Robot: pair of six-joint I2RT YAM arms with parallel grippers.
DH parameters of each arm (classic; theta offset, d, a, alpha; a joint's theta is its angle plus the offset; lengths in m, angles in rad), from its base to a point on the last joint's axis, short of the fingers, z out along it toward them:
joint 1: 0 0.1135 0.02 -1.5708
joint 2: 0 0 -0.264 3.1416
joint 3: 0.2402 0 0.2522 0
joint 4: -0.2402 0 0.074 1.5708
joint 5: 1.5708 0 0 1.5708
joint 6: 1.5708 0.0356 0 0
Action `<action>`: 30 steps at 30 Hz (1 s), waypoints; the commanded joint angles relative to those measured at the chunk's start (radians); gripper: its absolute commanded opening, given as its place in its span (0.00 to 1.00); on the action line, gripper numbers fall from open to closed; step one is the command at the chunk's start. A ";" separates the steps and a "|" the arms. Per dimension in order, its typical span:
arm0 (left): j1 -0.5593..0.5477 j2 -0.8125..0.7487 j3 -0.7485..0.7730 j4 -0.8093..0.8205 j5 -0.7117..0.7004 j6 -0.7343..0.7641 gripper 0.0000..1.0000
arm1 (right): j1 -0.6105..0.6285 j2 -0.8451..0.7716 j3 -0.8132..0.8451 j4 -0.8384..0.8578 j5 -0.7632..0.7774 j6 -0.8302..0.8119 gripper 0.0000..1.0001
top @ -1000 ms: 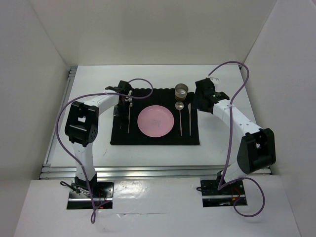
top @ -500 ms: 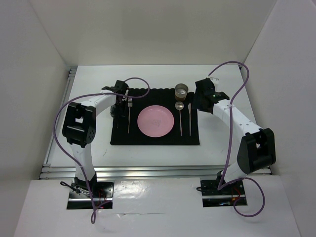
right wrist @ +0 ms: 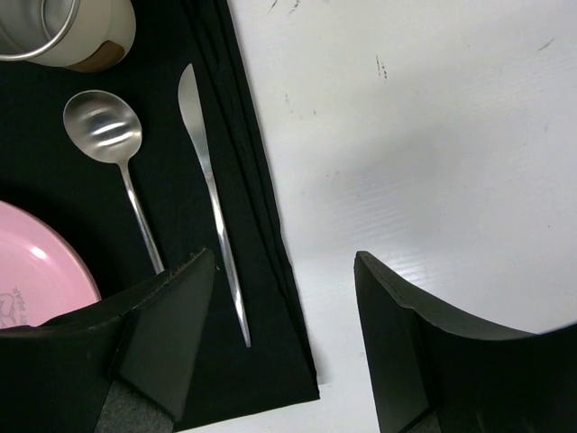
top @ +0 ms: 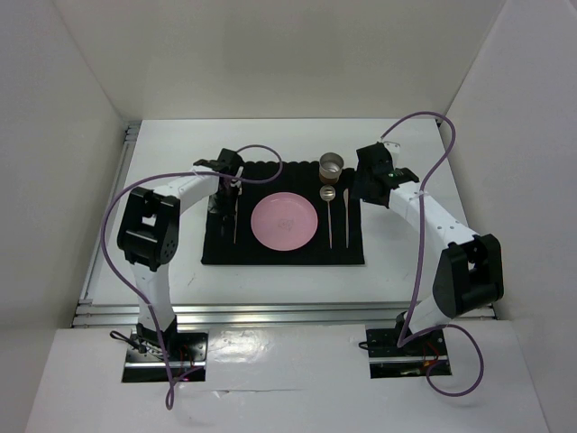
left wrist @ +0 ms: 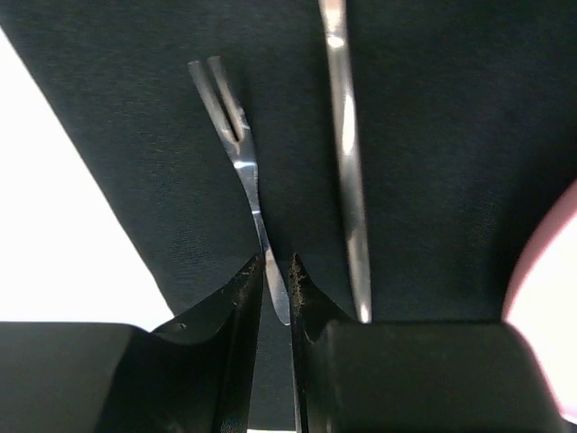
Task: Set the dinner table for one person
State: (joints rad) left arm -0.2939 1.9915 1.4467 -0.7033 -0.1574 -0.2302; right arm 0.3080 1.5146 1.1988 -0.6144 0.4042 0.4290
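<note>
A: Where does the counter (top: 397, 271) sit?

B: It fills the middle of the overhead view, white and flat, with silver rails along its lower and left edges. A black placemat (top: 284, 257) lies at its centre.

A: And on the mat?

B: A pink plate (top: 284, 221) lies in the middle. A metal cup (top: 332, 166) stands at the upper right corner. Below the cup, right of the plate, a spoon (top: 329, 212) and a knife (top: 346, 216) lie side by side, the knife nearer the mat's right edge.

A: What is the left tool (left wrist: 274, 271) doing?

B: It is low over the left part of the mat. Its jaws stand narrow, only a slit apart. The handle end of a small two-tined fork (left wrist: 236, 153) lies in that slit, tines pointing to the top of the wrist picture. The fork lies flat on the mat. I cannot tell whether the fingers (left wrist: 243, 298) touch it.

A: Anything beside that fork?

B: A longer slim metal utensil (left wrist: 347, 162) lies just right of it, nearly parallel, and the plate's pink rim shows at the far right.

A: And the right tool (right wrist: 281, 262)?

B: Its jaws are spread wide and hold nothing. It hangs over the mat's right edge. One finger is above the black cloth near the knife's handle and the other is above the bare white counter.
</note>
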 commanded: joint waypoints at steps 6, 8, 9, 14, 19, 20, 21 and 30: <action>-0.004 -0.019 0.047 -0.010 0.030 0.029 0.24 | 0.005 -0.034 0.004 -0.001 0.025 0.013 0.71; -0.004 -0.019 0.047 -0.010 0.021 0.029 0.24 | 0.005 -0.034 0.004 -0.001 0.025 0.013 0.71; -0.004 -0.019 0.047 -0.010 0.009 0.029 0.24 | 0.005 -0.034 0.004 -0.001 0.025 0.013 0.71; -0.004 -0.040 0.027 -0.010 -0.024 0.029 0.24 | 0.005 -0.034 0.004 -0.001 0.025 0.013 0.71; -0.004 -0.078 0.050 -0.022 -0.024 0.029 0.24 | 0.005 -0.034 0.004 -0.010 0.025 0.013 0.71; -0.004 -0.103 0.061 -0.022 -0.024 0.029 0.24 | 0.005 -0.034 0.004 -0.019 0.025 0.013 0.71; -0.004 -0.120 0.070 -0.022 -0.034 0.041 0.24 | 0.005 -0.047 0.013 -0.019 0.025 0.013 0.71; 0.171 -0.362 -0.015 0.027 -0.091 0.089 0.28 | 0.005 -0.118 0.022 -0.074 0.045 0.022 0.72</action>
State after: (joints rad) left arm -0.2153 1.7111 1.4738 -0.7063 -0.1844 -0.1696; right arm 0.3080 1.4776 1.1984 -0.6476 0.4118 0.4316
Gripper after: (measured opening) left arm 0.281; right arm 0.722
